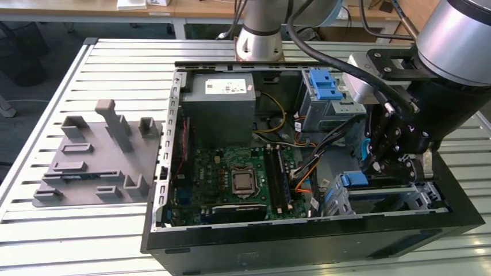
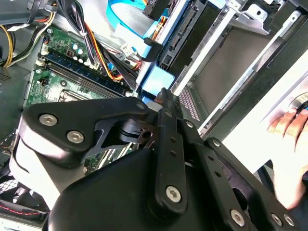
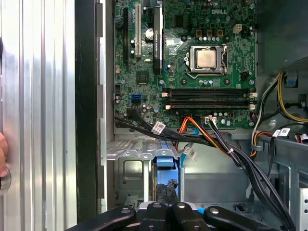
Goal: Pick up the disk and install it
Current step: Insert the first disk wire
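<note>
With fingers clenched together on nothing, the gripper (image 2: 163, 95) touched the blue end of the disk (image 2: 156, 79), seated in the drive cage (image 1: 410, 198) at the corner of the case (image 1: 307, 244); I judged a slanted push could jam its rails or pinch the nearby cables (image 3: 216, 139).

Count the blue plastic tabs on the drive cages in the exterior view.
2. First tab tops the far cage near the power supply; second tab sits on the near cage below the arm, which may hide more.
</note>
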`<act>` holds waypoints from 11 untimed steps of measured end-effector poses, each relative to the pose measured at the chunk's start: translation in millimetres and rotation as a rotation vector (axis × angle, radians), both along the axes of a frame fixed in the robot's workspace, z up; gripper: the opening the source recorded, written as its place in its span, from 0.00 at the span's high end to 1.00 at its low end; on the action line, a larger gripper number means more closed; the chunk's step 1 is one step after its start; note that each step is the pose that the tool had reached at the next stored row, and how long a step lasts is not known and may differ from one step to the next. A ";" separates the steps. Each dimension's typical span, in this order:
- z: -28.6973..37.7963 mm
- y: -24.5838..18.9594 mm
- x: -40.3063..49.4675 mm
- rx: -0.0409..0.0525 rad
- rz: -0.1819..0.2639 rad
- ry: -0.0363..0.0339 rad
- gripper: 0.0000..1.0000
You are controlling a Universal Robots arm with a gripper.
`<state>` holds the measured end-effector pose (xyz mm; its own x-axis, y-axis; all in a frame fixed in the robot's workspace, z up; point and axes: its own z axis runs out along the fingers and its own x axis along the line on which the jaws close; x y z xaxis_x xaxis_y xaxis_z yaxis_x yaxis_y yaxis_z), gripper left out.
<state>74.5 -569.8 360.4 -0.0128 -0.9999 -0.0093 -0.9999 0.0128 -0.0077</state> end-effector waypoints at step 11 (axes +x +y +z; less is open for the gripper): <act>-0.2 0.0 0.1 0.0000 0.000 0.0000 0.89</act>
<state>74.6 -569.8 360.2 -0.0127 -0.9999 -0.0093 -0.9999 0.0128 -0.0077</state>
